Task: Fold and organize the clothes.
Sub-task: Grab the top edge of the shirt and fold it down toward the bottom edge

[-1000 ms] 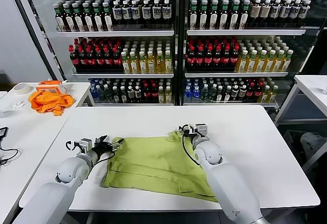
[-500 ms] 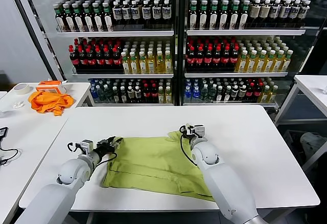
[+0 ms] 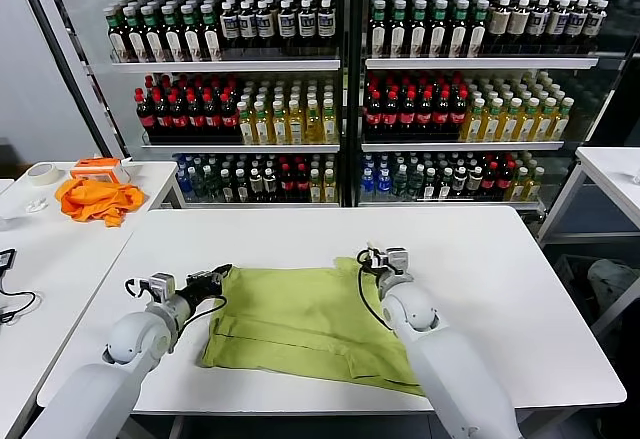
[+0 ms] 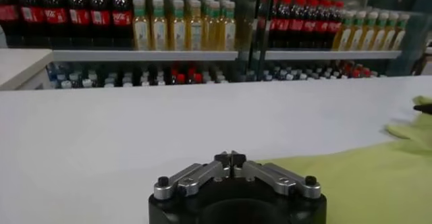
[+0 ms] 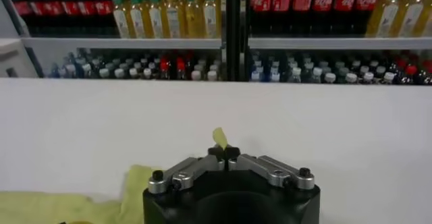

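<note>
While the lime-green T-shirt (image 3: 305, 324) lies spread on the white table (image 3: 500, 289), its far corners are pinched by the closed left gripper (image 3: 222, 274) and the closed right gripper (image 3: 364, 260). Chinese writing can be read on some of the bottles (image 3: 300, 104).

A broad white rectangular worktop (image 3: 500, 259) stands before tall glass-fronted coolers (image 3: 345, 79), their white shelves packed with rows of bottled drinks (image 3: 420, 109). A second white side table (image 3: 60, 249) stands left, carrying a crumpled bright orange cloth (image 3: 98, 199).
</note>
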Robot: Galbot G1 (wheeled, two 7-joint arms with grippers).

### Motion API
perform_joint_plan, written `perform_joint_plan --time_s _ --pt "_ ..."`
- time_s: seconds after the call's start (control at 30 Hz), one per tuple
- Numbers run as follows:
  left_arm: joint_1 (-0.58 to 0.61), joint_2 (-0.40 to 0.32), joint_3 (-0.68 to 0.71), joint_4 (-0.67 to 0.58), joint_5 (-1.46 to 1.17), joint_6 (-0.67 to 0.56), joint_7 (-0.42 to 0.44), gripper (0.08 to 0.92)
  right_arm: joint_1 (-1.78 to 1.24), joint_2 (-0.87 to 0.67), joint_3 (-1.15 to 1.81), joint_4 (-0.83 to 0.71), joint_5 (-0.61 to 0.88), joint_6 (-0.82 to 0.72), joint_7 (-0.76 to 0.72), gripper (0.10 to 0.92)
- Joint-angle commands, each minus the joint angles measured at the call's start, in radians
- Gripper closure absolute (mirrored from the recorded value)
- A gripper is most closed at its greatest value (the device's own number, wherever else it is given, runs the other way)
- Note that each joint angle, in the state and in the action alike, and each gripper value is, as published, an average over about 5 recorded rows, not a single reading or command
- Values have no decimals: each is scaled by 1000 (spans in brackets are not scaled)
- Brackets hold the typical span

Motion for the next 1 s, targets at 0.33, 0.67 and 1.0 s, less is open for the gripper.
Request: perform_joint_plan --time_s 0.33,0.67,1.0 --pt "232 62 -68 -271 -10 -60 -11 916 -357 -158 82 466 -7 -7 20 920" --pt "285 84 -101 -301 -3 -69 -16 916 -465 -183 113 539 -38 5 18 920" --pt "352 88 -114 -326 27 -90 -11 916 -500 -177 114 530 -80 12 15 920"
